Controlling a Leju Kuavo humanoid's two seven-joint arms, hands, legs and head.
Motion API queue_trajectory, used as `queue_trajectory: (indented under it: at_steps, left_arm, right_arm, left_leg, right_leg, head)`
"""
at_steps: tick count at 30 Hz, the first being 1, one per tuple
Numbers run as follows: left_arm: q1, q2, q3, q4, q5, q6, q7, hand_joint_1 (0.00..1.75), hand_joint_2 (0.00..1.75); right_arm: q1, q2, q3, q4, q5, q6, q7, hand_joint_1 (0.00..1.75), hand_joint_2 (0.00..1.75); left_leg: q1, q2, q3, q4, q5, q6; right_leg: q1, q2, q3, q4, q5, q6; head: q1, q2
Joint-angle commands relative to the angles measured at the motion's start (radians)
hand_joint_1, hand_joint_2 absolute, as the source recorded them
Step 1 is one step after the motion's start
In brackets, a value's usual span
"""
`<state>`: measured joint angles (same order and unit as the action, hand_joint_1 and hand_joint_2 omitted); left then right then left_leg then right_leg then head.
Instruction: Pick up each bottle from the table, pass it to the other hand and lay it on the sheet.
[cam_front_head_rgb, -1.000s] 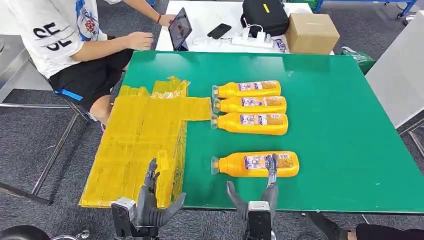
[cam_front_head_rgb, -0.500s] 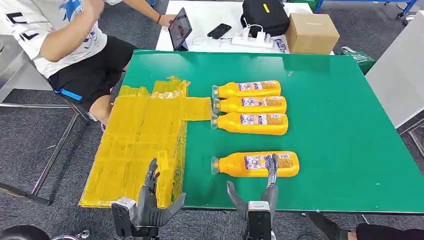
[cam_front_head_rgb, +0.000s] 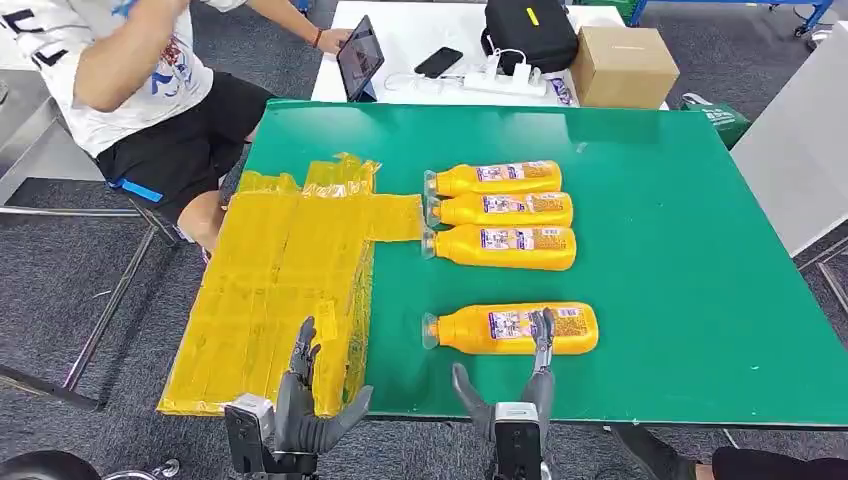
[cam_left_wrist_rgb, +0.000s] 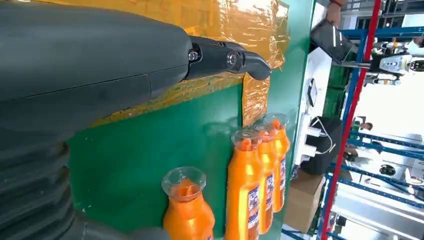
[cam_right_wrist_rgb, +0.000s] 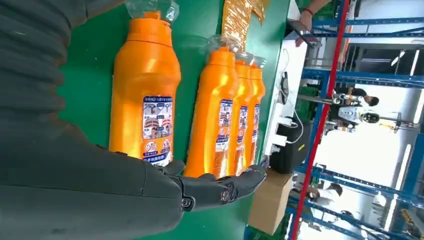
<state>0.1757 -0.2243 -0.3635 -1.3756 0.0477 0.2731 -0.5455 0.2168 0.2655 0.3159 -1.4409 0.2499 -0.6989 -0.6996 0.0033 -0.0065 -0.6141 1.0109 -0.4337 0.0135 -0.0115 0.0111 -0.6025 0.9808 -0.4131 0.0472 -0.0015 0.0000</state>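
On a green bench (cam_front_head_rgb: 680, 250), the nearest bottle (cam_front_head_rgb: 510, 328) lies beside the yellow sheet (cam_front_head_rgb: 280, 290) as the right hand (cam_front_head_rgb: 510, 385), fingers spread and empty, hovers before a likely first grasp, the left hand (cam_front_head_rgb: 310, 395) likewise spread

Open lane: bare green table top (cam_front_head_rgb: 680, 300) right of the bottles.
Blocked: three orange plastic bottles (cam_front_head_rgb: 500, 210) lying side by side, touching.
Near edge: lone orange bottle (cam_front_head_rgb: 510, 328).
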Motion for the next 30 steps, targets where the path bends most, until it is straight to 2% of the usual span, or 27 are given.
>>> queue_trajectory:
  at_steps: [1,3,5,6,7,9,12,16,20,22,25,30]
  left_arm:
    - [-0.008,0.007,0.027,0.009,-0.016,0.015,-0.010,0.00,1.75]
    - [-0.007,0.000,0.055,0.009,-0.048,0.005,-0.021,0.00,1.75]
    - [-0.011,-0.010,0.088,0.001,-0.065,-0.004,-0.030,0.00,1.75]
    - [-0.018,-0.013,0.107,-0.003,-0.074,-0.017,-0.029,0.00,1.75]
    - [-0.021,-0.017,0.116,-0.004,-0.079,-0.022,-0.029,0.00,1.75]
    - [-0.030,-0.018,0.133,-0.005,-0.086,-0.054,-0.026,0.00,1.75]
    - [-0.033,-0.030,0.146,0.006,-0.102,-0.077,-0.024,0.00,1.75]
    - [-0.032,-0.031,0.145,0.010,-0.103,-0.078,-0.023,0.00,1.75]
    - [-0.027,-0.034,0.138,0.032,-0.108,-0.090,-0.020,0.00,1.75]
    - [-0.022,-0.037,0.137,0.045,-0.115,-0.094,-0.025,0.00,1.75]
    - [-0.021,-0.039,0.139,0.048,-0.117,-0.095,-0.027,0.00,1.75]
    - [-0.036,-0.040,0.165,0.068,-0.110,-0.130,-0.019,0.00,1.75]
  right_arm:
    - [-0.053,-0.068,0.018,0.098,-0.032,0.047,0.006,0.00,1.75]
    - [-0.061,-0.101,0.014,0.087,0.083,0.061,0.047,0.00,1.75]
    - [-0.065,-0.127,-0.024,0.046,0.134,0.071,0.079,0.00,1.75]
    - [-0.069,-0.142,-0.061,0.004,0.132,0.111,0.096,0.00,1.75]
    - [-0.072,-0.149,-0.080,-0.010,0.148,0.127,0.114,0.00,1.75]
    - [-0.091,-0.182,-0.132,-0.051,0.202,0.190,0.182,0.00,1.75]
    - [-0.113,-0.203,-0.190,-0.091,0.286,0.246,0.225,0.00,1.75]
    - [-0.118,-0.208,-0.192,-0.095,0.291,0.254,0.235,0.00,1.75]
    - [-0.126,-0.244,-0.176,-0.075,0.343,0.306,0.320,0.00,1.75]
    - [-0.122,-0.262,-0.175,-0.066,0.354,0.344,0.353,0.00,1.75]
    - [-0.120,-0.263,-0.178,-0.063,0.352,0.355,0.363,0.00,1.75]
    - [-0.124,-0.338,-0.147,-0.024,0.346,0.505,0.469,0.00,1.75]
  left_leg:
    - [0.001,0.001,0.004,-0.001,-0.001,0.000]
    - [0.001,0.001,0.008,-0.001,-0.002,-0.001]
    - [0.002,0.001,0.009,-0.001,-0.003,-0.001]
    - [0.002,0.001,0.011,-0.001,-0.004,0.000]
    - [0.000,0.000,0.004,-0.001,-0.001,0.000]
    - [0.000,-0.001,0.002,0.000,0.000,0.000]
    - [0.000,-0.001,0.003,0.000,0.000,0.001]
    - [-0.001,-0.001,0.005,0.000,-0.001,0.001]
    - [-0.001,0.000,0.003,0.000,0.000,0.001]
    - [-0.001,0.000,0.008,0.000,-0.002,0.000]
    - [-0.001,-0.001,0.006,-0.001,-0.001,0.001]
    - [-0.001,-0.001,0.006,-0.001,0.000,0.001]
  right_leg:
    - [0.001,0.000,0.004,-0.002,0.000,-0.001]
    - [0.002,-0.001,0.008,-0.003,-0.002,-0.002]
    - [0.002,-0.001,0.010,-0.003,-0.002,-0.002]
    - [0.002,-0.001,0.012,-0.003,-0.002,-0.002]
    - [0.001,-0.001,0.004,-0.002,0.000,-0.001]
    - [0.000,-0.002,0.003,-0.001,0.000,0.000]
    - [0.000,-0.002,0.004,-0.001,0.000,0.000]
    - [0.000,-0.002,0.006,-0.001,-0.001,0.000]
    - [-0.001,-0.001,0.004,-0.001,0.000,0.000]
    - [0.000,-0.001,0.009,-0.002,-0.001,-0.001]
    - [-0.001,-0.002,0.007,-0.002,-0.001,0.000]
    - [-0.001,-0.001,0.007,-0.002,0.000,0.000]
  head:
    - [0.000,0.000]
    - [0.000,0.000]
    - [0.000,0.000]
    - [0.000,0.000]
    - [0.000,0.000]
    - [0.000,0.000]
    - [0.000,0.000]
    - [0.000,0.000]
    - [0.000,0.000]
    - [0.000,0.000]
    - [0.000,0.000]
    - [0.000,0.000]
